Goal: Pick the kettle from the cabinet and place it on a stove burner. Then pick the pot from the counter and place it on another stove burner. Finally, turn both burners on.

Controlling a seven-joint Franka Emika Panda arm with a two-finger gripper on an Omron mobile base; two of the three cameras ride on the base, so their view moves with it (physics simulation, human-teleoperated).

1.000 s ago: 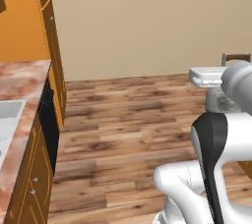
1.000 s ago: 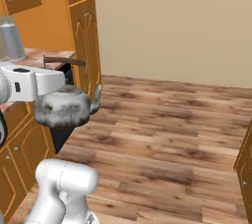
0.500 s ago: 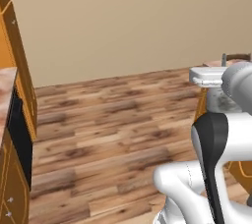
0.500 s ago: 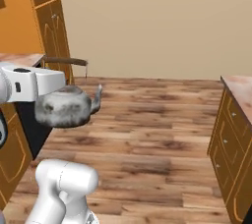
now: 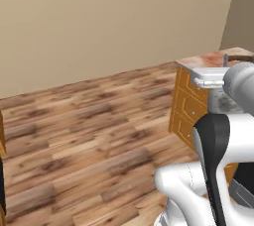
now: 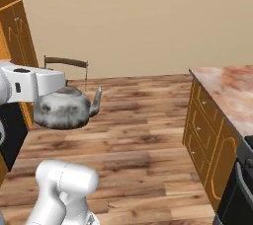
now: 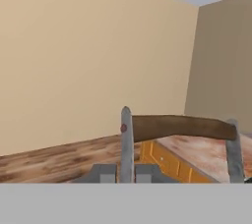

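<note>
Wood floor point(image 6: 133, 135) and plain beige wall ahead of you, with a marbled desk point(image 6: 230, 91) now at the right of the right base view, orange fronts under it. Half a second back that desk sat at the picture's far right edge, and a second back the tall orange units on the left were much nearer, so the whole scene has swung: that's the base turning, not the things moving. A dark edge at the bottom right past the desk may be the range (too little showing to be sure).

Kettle point(image 6: 64, 108) rides with the arm, hanging clear of everything, spout pointing toward the desk. Same place relative to the arm across all three times. In the hand view the tool point(image 7: 125, 174) is closed narrow on the upright of the loop handle, brown grip bar running off to the right.

Read: the cabinet pick looks done and you're in transit to the stove. No burner visible yet, so placement is pending; pot and knobs untouched as far as I can judge.
</note>
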